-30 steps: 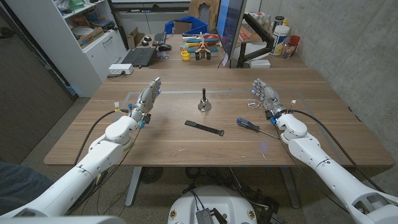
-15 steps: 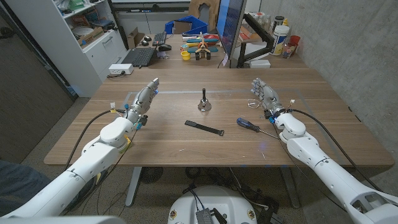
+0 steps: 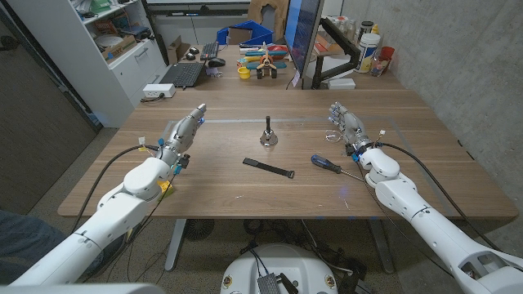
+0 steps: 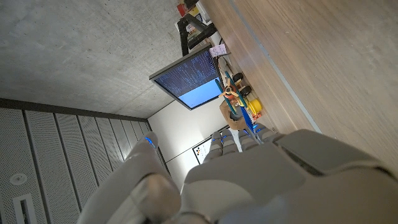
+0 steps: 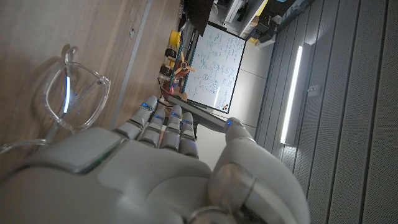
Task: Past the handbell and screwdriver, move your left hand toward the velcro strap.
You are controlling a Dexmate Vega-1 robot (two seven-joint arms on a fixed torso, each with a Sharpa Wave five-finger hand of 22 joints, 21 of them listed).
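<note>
Head view: strap (image 3: 268,168) lies flat mid-table, in front of bell (image 3: 268,139), left of screwdriver (image 3: 333,166). Your left hand (image 3: 181,133) fingers straight, holding nothing; right hand (image 3: 348,128) open too. Strap likely light, limp; pinch one end.

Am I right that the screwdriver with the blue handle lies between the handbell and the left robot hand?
Not quite: in the head view the screwdriver lies between the handbell and the right robot hand, not the left robot hand.
</note>
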